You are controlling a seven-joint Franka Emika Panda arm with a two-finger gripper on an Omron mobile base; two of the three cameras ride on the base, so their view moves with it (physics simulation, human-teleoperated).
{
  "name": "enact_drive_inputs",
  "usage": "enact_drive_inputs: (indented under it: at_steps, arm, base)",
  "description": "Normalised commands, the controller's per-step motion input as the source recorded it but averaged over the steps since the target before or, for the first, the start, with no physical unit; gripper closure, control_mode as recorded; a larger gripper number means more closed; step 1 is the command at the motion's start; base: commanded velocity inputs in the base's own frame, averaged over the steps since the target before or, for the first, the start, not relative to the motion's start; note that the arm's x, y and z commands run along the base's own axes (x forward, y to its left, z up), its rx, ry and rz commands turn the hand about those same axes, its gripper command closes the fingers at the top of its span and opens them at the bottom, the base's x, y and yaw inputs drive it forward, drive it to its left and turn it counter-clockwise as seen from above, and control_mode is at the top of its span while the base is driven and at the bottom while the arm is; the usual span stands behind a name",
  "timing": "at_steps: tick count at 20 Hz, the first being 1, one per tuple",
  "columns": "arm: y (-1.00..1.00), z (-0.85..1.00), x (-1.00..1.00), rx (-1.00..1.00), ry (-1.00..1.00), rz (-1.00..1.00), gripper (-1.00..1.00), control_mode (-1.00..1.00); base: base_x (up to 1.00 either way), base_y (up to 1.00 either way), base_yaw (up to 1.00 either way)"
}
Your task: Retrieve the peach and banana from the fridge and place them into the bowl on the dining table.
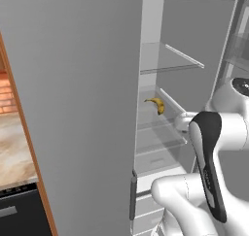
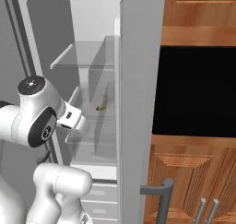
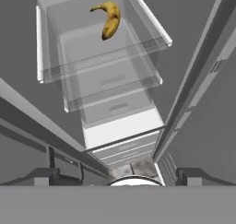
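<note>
A: Kitchen, wooden cabinets and a black oven [image 2: 198, 91] to one side; the fridge [image 1: 78, 109] stands open; glass shelves [image 1: 170, 60] above, white drawers [image 3: 122, 126] below.

B: Where is the fruit?

A: The banana [image 1: 156, 104] lies on a middle glass shelf, toward the back, curved side up in the hand view; no peach on the shelves I can see; bowl and dining table are not in these frames.

B: Gripper?

A: The gripper [image 3: 122, 174] is outside the compartment, well apart from the banana; fingertips [image 3: 193, 174] are spread wide, nothing between them.

B: Risks?

A: My judgement: the opening between the two doors is narrow; the forearm could clip a door edge [image 2: 122, 103] on the way in; the shelf above leaves little headroom, so a steep approach may strike glass; the banana is curved and lies loose; an off-centre pinch could roll it deeper.
</note>
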Motion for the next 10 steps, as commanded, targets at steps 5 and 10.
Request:
enact_drive_inputs:
  at_steps: [5, 10]
  arm:
    - [0.0, -0.49, 0.31, 0.0, 0.0, 0.0, -1.0, -1.0]
    - [0.0, -0.2, 0.22, 0.0, 0.0, 0.0, -1.0, -1.0]
  base:
    - [0.0, 0.0, 0.0]
    - [0.0, 0.0, 0.0]
